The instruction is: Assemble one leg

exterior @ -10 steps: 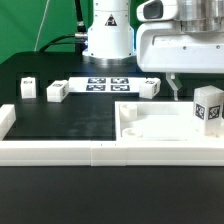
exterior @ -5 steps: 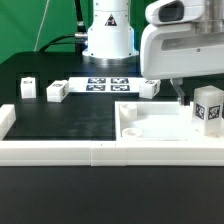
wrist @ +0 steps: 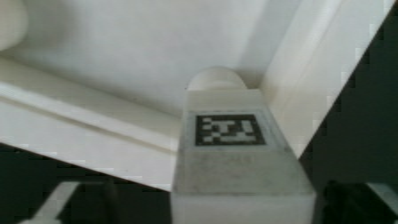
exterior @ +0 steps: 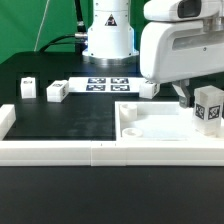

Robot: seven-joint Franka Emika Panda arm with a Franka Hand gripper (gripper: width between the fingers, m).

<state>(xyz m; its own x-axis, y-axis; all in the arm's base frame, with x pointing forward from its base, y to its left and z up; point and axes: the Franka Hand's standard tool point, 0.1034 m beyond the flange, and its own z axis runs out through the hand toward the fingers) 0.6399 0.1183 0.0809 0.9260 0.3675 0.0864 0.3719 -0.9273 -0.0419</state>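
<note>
**Operator:** What differs from a second ago?

**Spotter:** Nearest your exterior camera, the border rail (exterior: 60,152) and the panel (exterior: 160,128) lie where they lay. The leg (exterior: 208,105) has not shifted either. The change is the arm: its white housing has turned, still around one o'clock. The gripper (exterior: 184,97) has stayed close to the leg and still hangs just at the leg's nine o'clock.

**Operator:** Is the tool holding anything?

**Spotter:** No. In your wrist view the fingers (wrist: 50,203) stand spread wide. The leg (wrist: 228,140) rises between them with a dark gap on each side, so nothing is gripped.

**Operator:** How does the leg look, and where is it?

**Spotter:** It is a small white block, upright, with a black-and-white square tag on the face towards your exterior camera. You find it at three o'clock in that view, at the panel's near right corner. Whether it rests on the rim or inside it, you cannot tell. The wrist view shows the tag on a flat face and a rounded end beyond it.

**Operator:** And farther back?

**Spotter:** A loose peg (exterior: 57,92) sits at nine o'clock, a second peg (exterior: 150,88) beside the marker board (exterior: 105,83), and the arm's base (exterior: 107,30) at twelve.
</note>
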